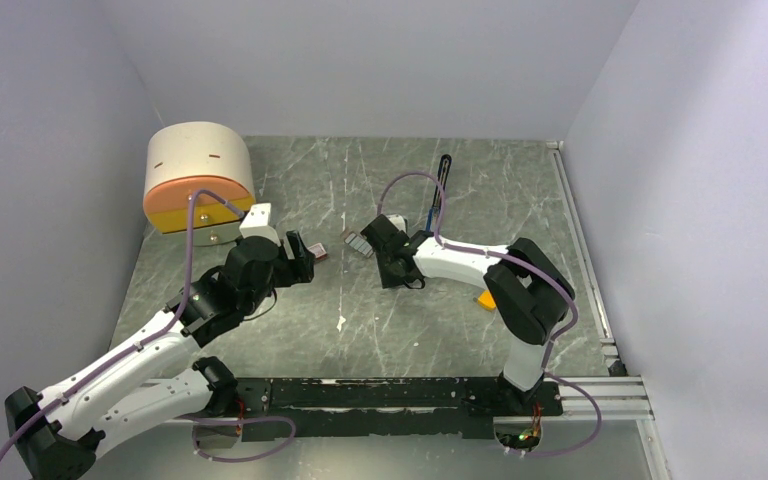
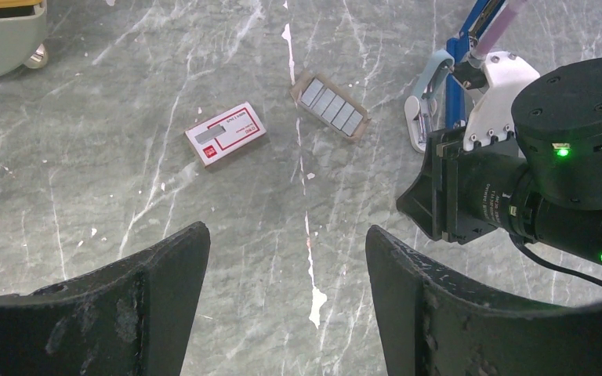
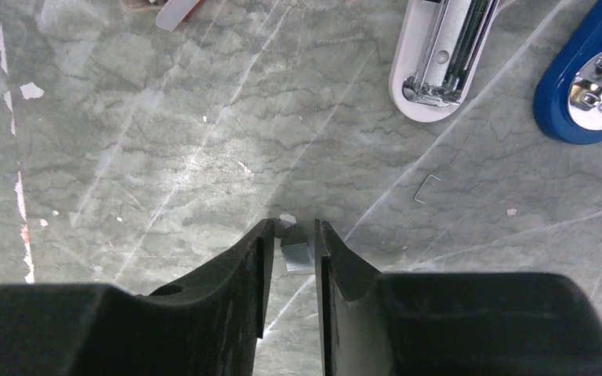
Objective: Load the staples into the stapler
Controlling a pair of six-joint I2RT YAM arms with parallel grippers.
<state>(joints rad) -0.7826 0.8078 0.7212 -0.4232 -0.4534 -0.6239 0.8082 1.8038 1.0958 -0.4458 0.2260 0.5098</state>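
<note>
My right gripper (image 3: 294,227) points down at the table, its jaws a narrow gap apart around a short grey strip of staples (image 3: 298,255). The strip lies against the right finger, with a sliver of space on the left. More staples (image 2: 331,106) fill an open cardboard tray, beside the red-and-white box (image 2: 226,135). The blue stapler (image 3: 584,86) lies just beyond, its black arm (image 1: 444,170) stretched away. My left gripper (image 2: 286,231) hovers open and empty near the box (image 1: 318,249), facing the right gripper (image 1: 398,275).
A short pale-blue piece with a metal channel (image 3: 437,59) lies next to the stapler. One loose staple (image 3: 426,188) sits on the marble. An orange block (image 1: 485,298) is by the right arm. A round cream-and-orange container (image 1: 198,175) stands back left.
</note>
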